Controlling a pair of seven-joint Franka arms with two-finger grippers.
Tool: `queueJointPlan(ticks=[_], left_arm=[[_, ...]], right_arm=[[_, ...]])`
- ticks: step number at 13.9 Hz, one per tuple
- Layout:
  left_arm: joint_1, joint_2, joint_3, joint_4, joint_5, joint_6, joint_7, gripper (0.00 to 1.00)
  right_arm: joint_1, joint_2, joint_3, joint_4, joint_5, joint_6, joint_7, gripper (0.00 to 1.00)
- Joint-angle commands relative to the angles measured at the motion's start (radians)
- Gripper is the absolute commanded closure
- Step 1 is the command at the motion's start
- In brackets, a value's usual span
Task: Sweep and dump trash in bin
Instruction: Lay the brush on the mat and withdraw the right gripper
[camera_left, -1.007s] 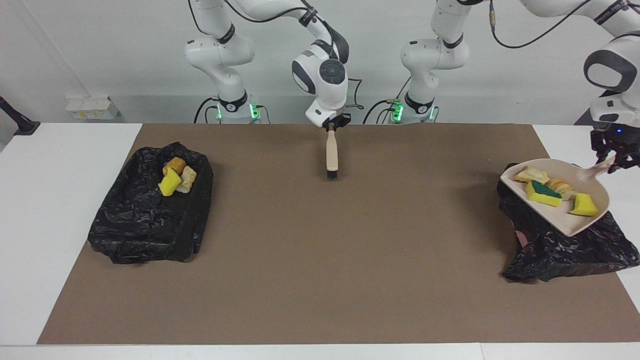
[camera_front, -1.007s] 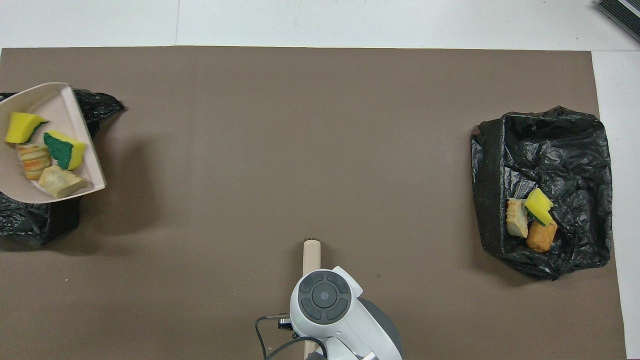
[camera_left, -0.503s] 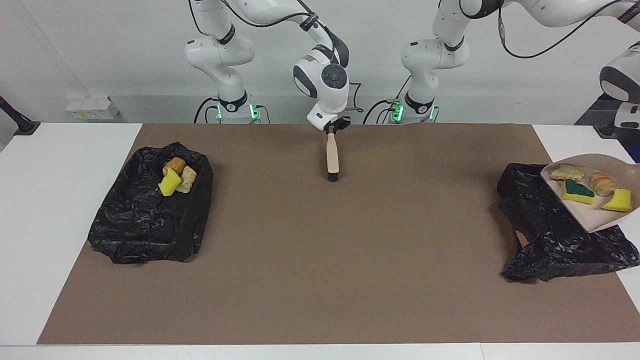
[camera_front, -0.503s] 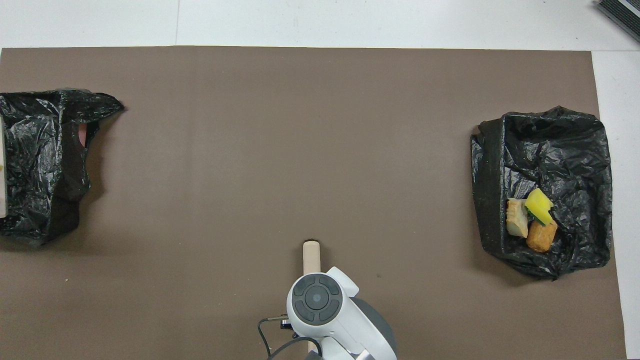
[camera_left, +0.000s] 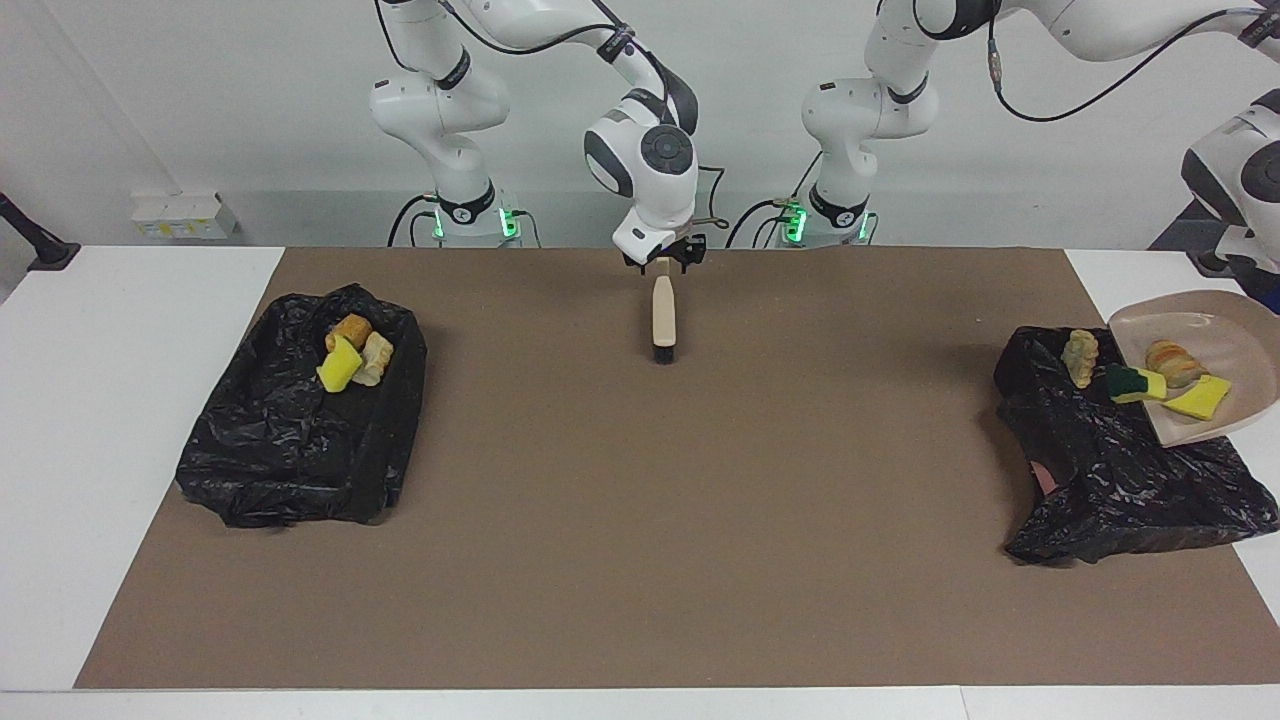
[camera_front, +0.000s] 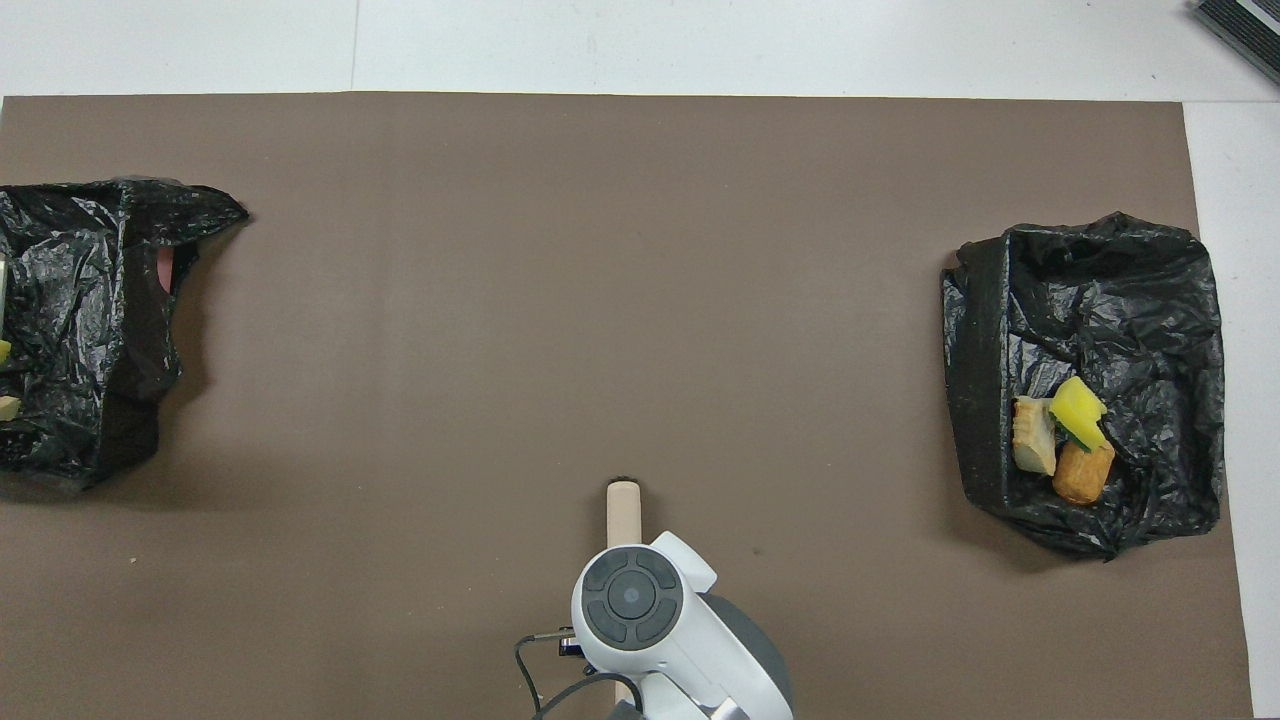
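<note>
The beige dustpan (camera_left: 1215, 330) hangs tilted over the black-bagged bin (camera_left: 1120, 480) at the left arm's end of the table. My left gripper (camera_left: 1268, 298) holds its handle at the view's edge, mostly out of view. A bread lump (camera_left: 1172, 362) and a yellow sponge (camera_left: 1200, 398) lie in the pan. A green-backed sponge (camera_left: 1135, 382) is at its lip. A pastry piece (camera_left: 1080, 357) is off the lip over the bag. My right gripper (camera_left: 663, 260) is open just over the end of the brush (camera_left: 663, 320), which lies on the mat. In the overhead view the wrist hides it.
A second black-bagged bin (camera_left: 300, 440) sits at the right arm's end of the table and holds three trash pieces (camera_left: 352, 362), also seen in the overhead view (camera_front: 1062, 440). The brown mat (camera_left: 640, 520) covers the table between the bins.
The dustpan moved out over the bin and tilted; the pieces slid to its lip and one left it. The right gripper let go of the brush handle, and the brush stayed put.
</note>
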Motion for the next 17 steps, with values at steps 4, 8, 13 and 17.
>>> queueJointPlan(ticks=[4,8,13,17], left_arm=[[-0.024,-0.039,-0.055,0.009,0.233,-0.142,-0.117,1.00],[-0.024,-0.082,-0.152,-0.002,0.351,-0.306,-0.228,1.00],[-0.016,-0.119,-0.302,0.006,0.321,-0.418,-0.301,1.00],[-0.021,-0.116,-0.388,0.012,-0.143,-0.525,-0.567,1.00]], right_arm=[[-0.025,-0.042,-0.248,0.139,-0.124,-0.094,-0.147,0.00],[-0.051,-0.082,-0.432,0.194,-0.165,-0.140,-0.388,0.00],[-0.068,-0.103,-0.634,0.367,-0.168,-0.330,-0.590,0.00],[-0.057,-0.172,-0.736,0.458,-0.242,-0.459,-0.707,0.00]])
